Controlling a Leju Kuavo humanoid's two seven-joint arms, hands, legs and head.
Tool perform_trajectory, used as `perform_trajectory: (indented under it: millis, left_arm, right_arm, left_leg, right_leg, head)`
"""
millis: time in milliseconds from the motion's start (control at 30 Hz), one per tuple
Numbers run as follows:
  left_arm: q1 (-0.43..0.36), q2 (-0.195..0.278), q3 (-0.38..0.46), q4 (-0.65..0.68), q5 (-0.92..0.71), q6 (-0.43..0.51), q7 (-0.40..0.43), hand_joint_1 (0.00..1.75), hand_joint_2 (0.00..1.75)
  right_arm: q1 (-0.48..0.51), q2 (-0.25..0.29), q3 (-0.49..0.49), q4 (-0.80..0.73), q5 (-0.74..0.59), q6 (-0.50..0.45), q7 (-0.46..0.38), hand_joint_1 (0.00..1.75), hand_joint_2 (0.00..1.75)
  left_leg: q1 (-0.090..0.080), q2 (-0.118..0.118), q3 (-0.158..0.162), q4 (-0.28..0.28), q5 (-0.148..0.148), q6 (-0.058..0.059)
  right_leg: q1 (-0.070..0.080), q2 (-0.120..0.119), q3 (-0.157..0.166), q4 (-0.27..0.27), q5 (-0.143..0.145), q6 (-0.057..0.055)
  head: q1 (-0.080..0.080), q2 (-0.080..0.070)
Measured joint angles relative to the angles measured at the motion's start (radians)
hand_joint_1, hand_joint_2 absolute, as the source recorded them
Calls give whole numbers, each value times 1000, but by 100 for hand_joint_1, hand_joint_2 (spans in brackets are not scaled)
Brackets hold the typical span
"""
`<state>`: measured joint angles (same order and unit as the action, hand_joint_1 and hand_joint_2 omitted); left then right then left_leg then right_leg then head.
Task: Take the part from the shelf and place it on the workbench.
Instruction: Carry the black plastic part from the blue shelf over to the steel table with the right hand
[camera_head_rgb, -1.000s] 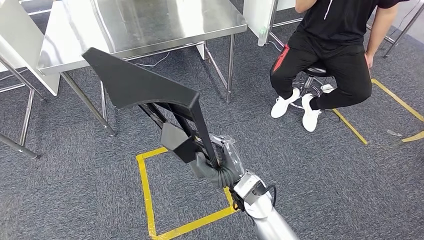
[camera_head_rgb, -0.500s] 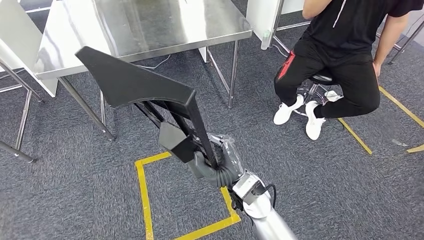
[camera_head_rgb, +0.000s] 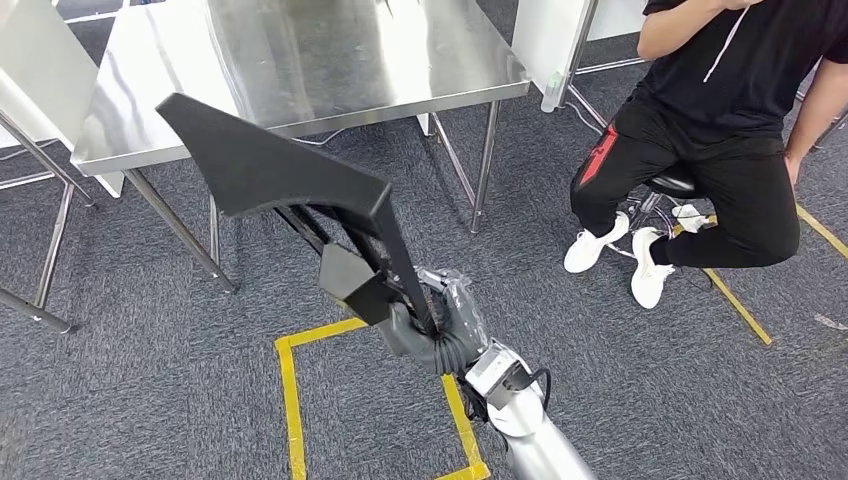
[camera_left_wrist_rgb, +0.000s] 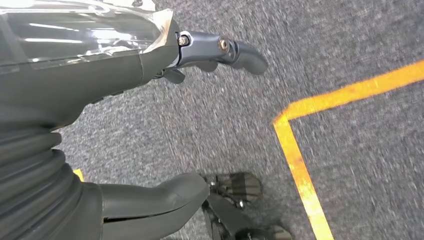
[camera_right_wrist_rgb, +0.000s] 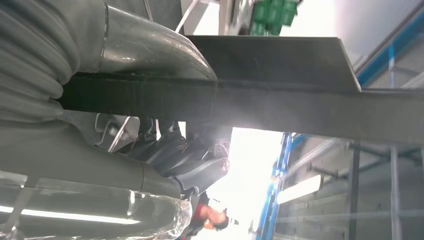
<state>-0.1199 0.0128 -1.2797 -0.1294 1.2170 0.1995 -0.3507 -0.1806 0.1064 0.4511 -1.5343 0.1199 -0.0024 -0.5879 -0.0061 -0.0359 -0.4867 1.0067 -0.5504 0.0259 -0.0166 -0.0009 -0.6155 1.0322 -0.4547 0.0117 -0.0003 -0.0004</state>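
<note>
The right hand (camera_head_rgb: 432, 322) holds the black part (camera_head_rgb: 290, 180) by its thin lower bar; the fingers are closed around this bar, and the grey thumb (camera_right_wrist_rgb: 150, 47) presses on it from one side in the right wrist view. Above the fingers the part rises and becomes a wide, flat, pointed panel, which leans away from the hand toward the steel workbench (camera_head_rgb: 300, 60). The part is in the air, well above the grey carpet (camera_head_rgb: 130, 380), and its upper tip is in front of the near edge of the workbench, but it does not rest on it. Below the fingers, on the carpet, there is a square of yellow tape (camera_head_rgb: 290, 400). The left hand (camera_left_wrist_rgb: 150, 75) hangs over the carpet and holds nothing; its dark fingers (camera_left_wrist_rgb: 235, 50) are stretched out and stand apart from the thumb (camera_left_wrist_rgb: 155, 197), so the hand is wide. Near these fingers a corner of yellow tape lies on the carpet. Far from the right hand's fingers, beside the workbench, a person (camera_head_rgb: 720, 130) in black clothes and white shoes sits on a stool (camera_head_rgb: 672, 185).
</note>
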Motion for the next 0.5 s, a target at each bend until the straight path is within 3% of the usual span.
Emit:
perform_trajectory:
  millis: [67,167,233,267,300,367,400,433,500]
  left_arm:
    - [-2,0,0,-1,1,1,-1,0,175]
    - [-2,1,-1,-1,3,1,-2,0,175]
    - [0,1,-1,-1,4,1,-2,0,175]
    - [1,1,-1,-1,4,1,-2,0,175]
    - [1,1,-1,-1,5,1,-2,0,175]
    - [4,2,-1,-1,6,1,-2,0,175]
    - [5,2,-1,0,6,1,-1,0,175]
    - [7,3,-1,0,7,2,0,0,175]
    - [5,3,-1,0,8,4,1,0,175]
  right_arm:
    - [-4,3,0,0,0,0,0,175,175]
    - [-6,5,0,0,1,0,0,175,175]
    - [-5,4,0,1,1,0,0,175,175]
    - [-4,4,0,2,1,0,0,175,175]
    - [-4,4,0,2,1,0,0,175,175]
    - [-5,4,0,3,1,0,0,175,175]
    - [-5,4,1,4,1,0,1,175,175]
    - [-5,4,1,6,1,1,1,175,175]
    - [-8,4,1,7,1,1,1,175,175]
  left_leg:
    - [3,11,-20,51,-3,-11]
    - [13,27,-146,227,-48,-27]
    - [17,30,-216,271,-75,-32]
    - [18,31,-229,247,-58,-31]
    - [18,32,-229,197,-17,-27]
    - [14,35,-216,87,99,-14]
    - [10,36,-208,55,135,-7]
    - [6,37,-202,39,150,-1]
    - [2,36,-177,28,138,12]
  right_leg:
    - [-6,0,26,-7,-10,-17]
    - [-7,0,60,-14,-37,-26]
    - [-7,1,85,-14,-59,-25]
    - [-7,2,102,-14,-72,-23]
    - [-7,2,120,-15,-86,-21]
    - [-6,3,149,-18,-112,-13]
    - [-4,5,158,-22,-123,-8]
    - [-1,6,170,-24,-130,-1]
    - [5,7,188,-26,-133,18]
  head:
    - [-3,0]
    - [-7,0]
    - [-7,0]
    - [-7,0]
    - [-7,0]
    - [-7,0]
    - [-7,0]
    - [-8,0]
    - [-8,0]
